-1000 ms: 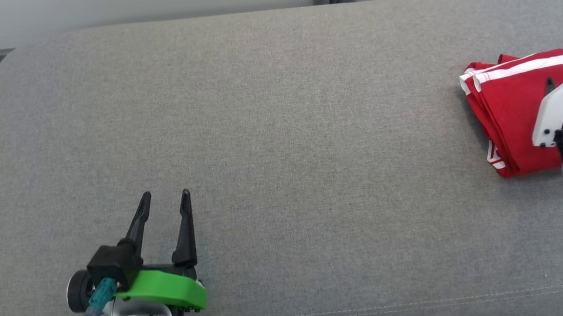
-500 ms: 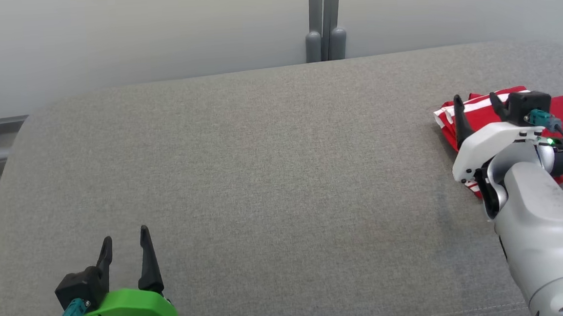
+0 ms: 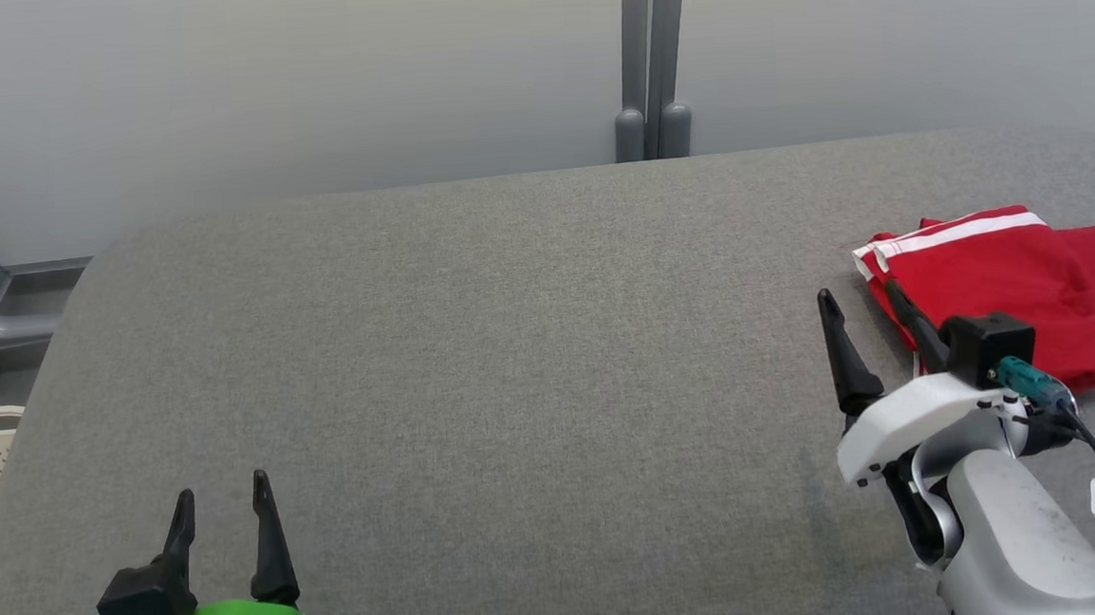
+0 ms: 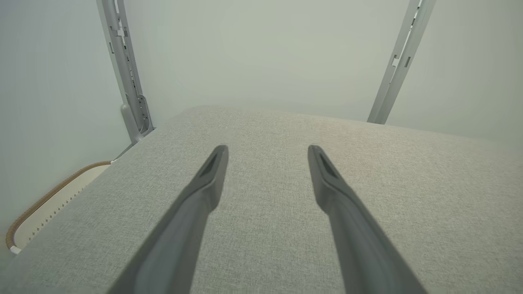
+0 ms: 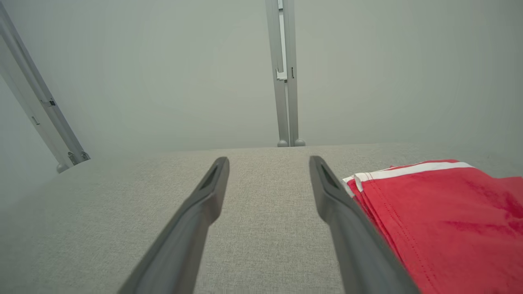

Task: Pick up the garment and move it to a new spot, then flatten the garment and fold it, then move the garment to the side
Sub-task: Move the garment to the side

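**Folded red garment at right end of bench, both pincers released**

Garment (image 3: pixel 1013 307): red cloth with white stripe (image 3: pixel 961 232) along far edge, folded into a stack of layers, lying flat at right end of grey bench (image 3: pixel 512 348). Judging by layout, folded and set aside already. Soft, light and limp, so likely to sag and come unfolded if lifted by one corner. Probably slides easily over woven bench cover; dragging possible but risks smearing the layers. Best taken at the stacked edge facing left, pinching all layers together, or at two spaced points along that edge to hold shape. Nothing fragile seen.

Right pincer (image 3: pixel 857 291): just beside garment's left edge, one finger overlapping that edge in head view, contact unclear. Spread wide, grasping nothing. In right wrist view, bare bench between fingers, garment off to the right.

Left pincer (image 3: pixel 221 486): well apart from garment, over near left of bench, spread wide, empty.
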